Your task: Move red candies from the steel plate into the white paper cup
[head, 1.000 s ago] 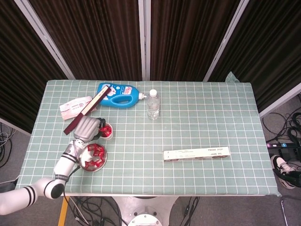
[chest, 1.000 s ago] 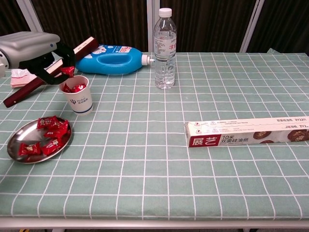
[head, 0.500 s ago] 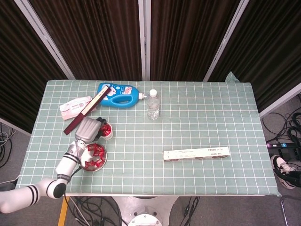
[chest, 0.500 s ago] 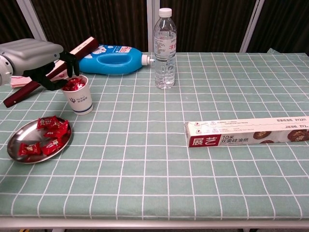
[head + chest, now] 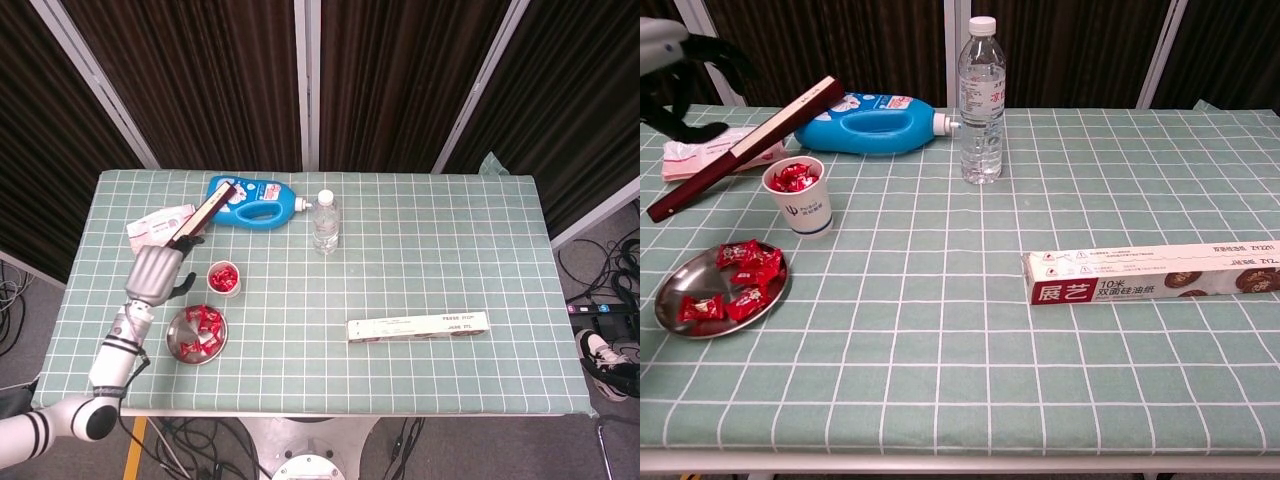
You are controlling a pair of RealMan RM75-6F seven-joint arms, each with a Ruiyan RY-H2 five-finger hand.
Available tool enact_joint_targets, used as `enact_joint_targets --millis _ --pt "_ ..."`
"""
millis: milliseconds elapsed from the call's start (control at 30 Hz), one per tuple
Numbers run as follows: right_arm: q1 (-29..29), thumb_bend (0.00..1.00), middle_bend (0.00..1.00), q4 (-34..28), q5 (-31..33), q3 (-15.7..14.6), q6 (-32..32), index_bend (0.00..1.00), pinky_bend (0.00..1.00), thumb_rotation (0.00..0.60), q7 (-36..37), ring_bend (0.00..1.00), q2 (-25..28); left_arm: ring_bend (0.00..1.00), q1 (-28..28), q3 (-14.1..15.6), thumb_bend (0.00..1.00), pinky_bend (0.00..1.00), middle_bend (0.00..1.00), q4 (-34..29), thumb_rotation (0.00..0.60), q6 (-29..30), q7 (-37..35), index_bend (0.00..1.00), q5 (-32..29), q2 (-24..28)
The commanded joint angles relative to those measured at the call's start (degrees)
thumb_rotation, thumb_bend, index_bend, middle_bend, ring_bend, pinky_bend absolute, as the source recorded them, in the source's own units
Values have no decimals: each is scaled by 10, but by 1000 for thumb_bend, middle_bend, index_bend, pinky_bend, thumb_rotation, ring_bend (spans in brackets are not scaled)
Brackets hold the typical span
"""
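At the near left corner of the tabletop (image 5: 970, 360) sits the steel plate (image 5: 670, 290), holding roughly six red candies (image 5: 745, 280) bunched toward its right side; the wrappers overlap, so the count is approximate. These look light, with crinkly, slippery wrappers over a firm sweet, so I judge a pinch across the body of one candy safer than tugging a twisted end, and the piece lying alone near the plate's front the easiest to take. Just behind the plate stands one white paper cup (image 5: 800, 200), upright, with a few candies already inside (it is thin and light, and a nudge could tip it). Beyond the cup, toward the left edge, the left hand (image 5: 155, 272) hovers with fingers apart and nothing in them. The right hand appears in neither view. Further back stand one water bottle (image 5: 981, 100) and one blue jug (image 5: 875, 122).
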Motion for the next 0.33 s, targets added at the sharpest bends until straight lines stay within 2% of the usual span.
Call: enact_joint_targets --millis 33,67,100,167,233,333 --pt "0 29 138 6 1 0 -1 0 357 600 -1 0 -3 550 59 13 362 843 382 -33 600 57 -56 289 19 53" --pt "1 31 137 8 1 0 0 0 343 600 -3 0 -5 465 70 20 350 694 382 -34 600 64 -62 289 20 63" --pt "1 32 135 12 0 0 0 0 321 600 -5 0 -8 406 86 28 341 588 381 -33 600 76 -67 289 20 73" --pt "1 41 121 17 -2 -1 0 0 256 600 -6 0 -13 308 112 44 310 422 358 -35 600 98 -77 289 27 86" --pt "2 49 108 26 -7 -2 3 0 211 600 -4 0 -21 258 145 61 290 347 319 -36 600 135 -87 289 41 95" --pt "3 59 100 41 -13 -1 8 0 183 600 -3 0 -35 237 187 79 285 303 300 -35 600 185 -93 289 57 100"
